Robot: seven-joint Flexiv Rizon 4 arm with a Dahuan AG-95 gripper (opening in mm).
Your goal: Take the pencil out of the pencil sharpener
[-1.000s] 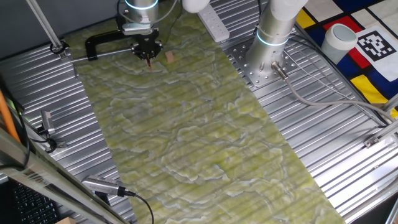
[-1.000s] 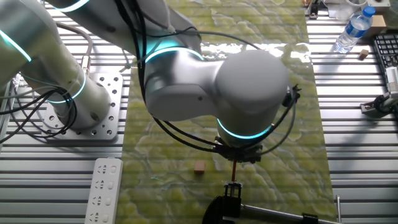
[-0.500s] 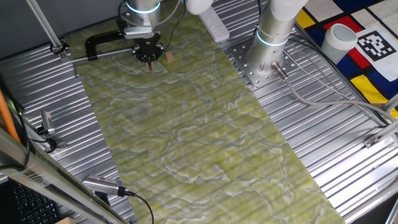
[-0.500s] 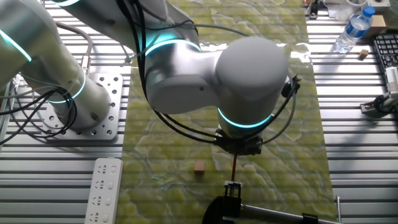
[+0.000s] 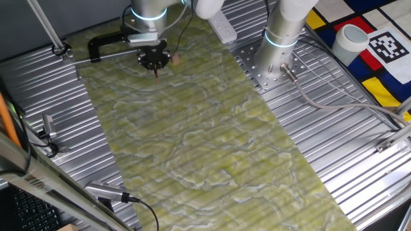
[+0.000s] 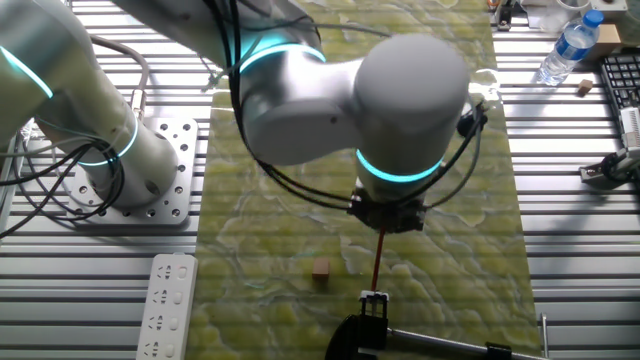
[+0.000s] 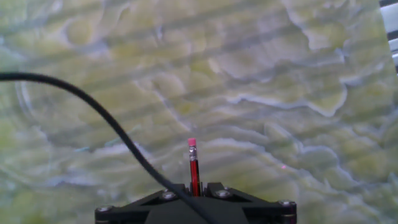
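Gripping the pencil (image 6: pixel 378 258), the gripper (image 6: pixel 385 218) is hanging above the green marbled mat (image 5: pixel 212 141), its fingers closed on the thin dark-red stick, which is pointing straight down with a pink eraser tip (image 7: pixel 192 143) lowest. The pencil sharpener (image 6: pixel 320 267), a tiny tan block, is sitting on the mat at roughly eight o'clock from the gripper, apart from the pencil. A black clamp (image 6: pixel 362 325) is lying at six o'clock, a white power strip (image 6: pixel 165 305) farther left.

In the hand view, the upper end of the thin dark-red pencil (image 7: pixel 194 171) is hidden behind the black end effector (image 7: pixel 196 198), itself cut off by the bottom edge.
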